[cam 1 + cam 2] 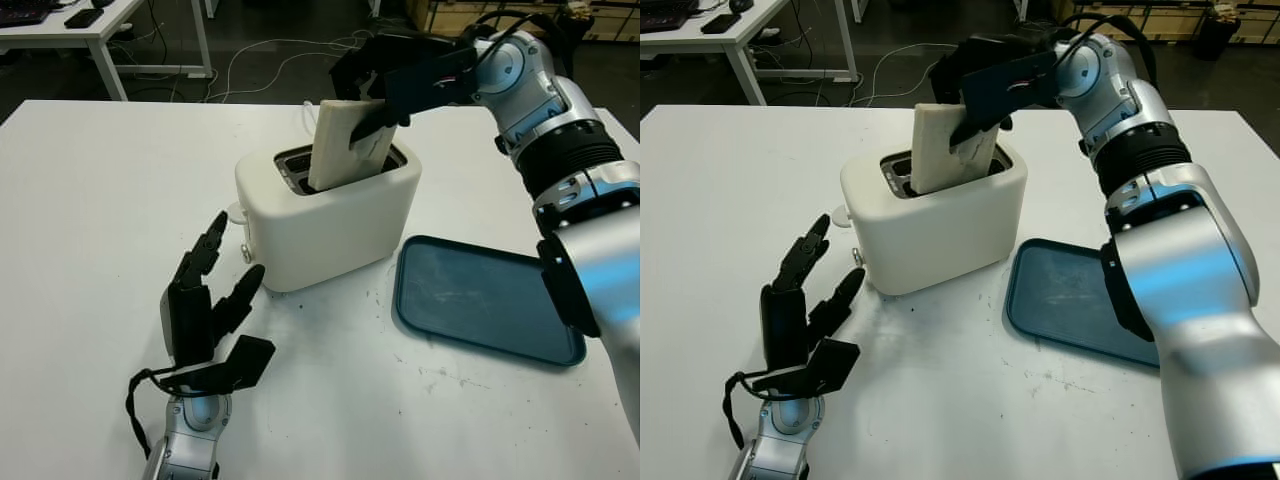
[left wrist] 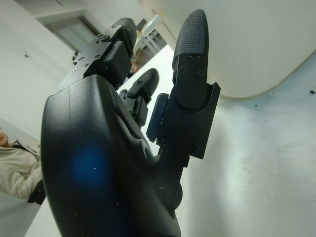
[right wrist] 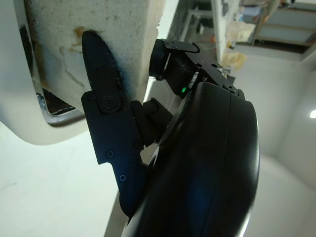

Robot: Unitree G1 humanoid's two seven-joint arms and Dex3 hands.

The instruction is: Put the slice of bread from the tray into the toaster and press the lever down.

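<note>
A white toaster (image 1: 328, 215) stands on a white surface (image 1: 100, 200), an empty blue tray (image 1: 480, 300) just beside it. The right hand (image 1: 385, 85) grips the bread slice (image 1: 345, 145), which leans tilted with its lower end in a slot — insertion is underway. Next, likely: straighten it, release, then press the lever. The left hand (image 1: 205, 295), open, waits near the toaster's front.

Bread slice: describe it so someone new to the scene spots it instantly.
On the white table, find the white toaster beside the teal tray. Sticking up tilted from its slot is the pale bread slice, pinched by the black right hand. Nothing else is in the toaster.
</note>
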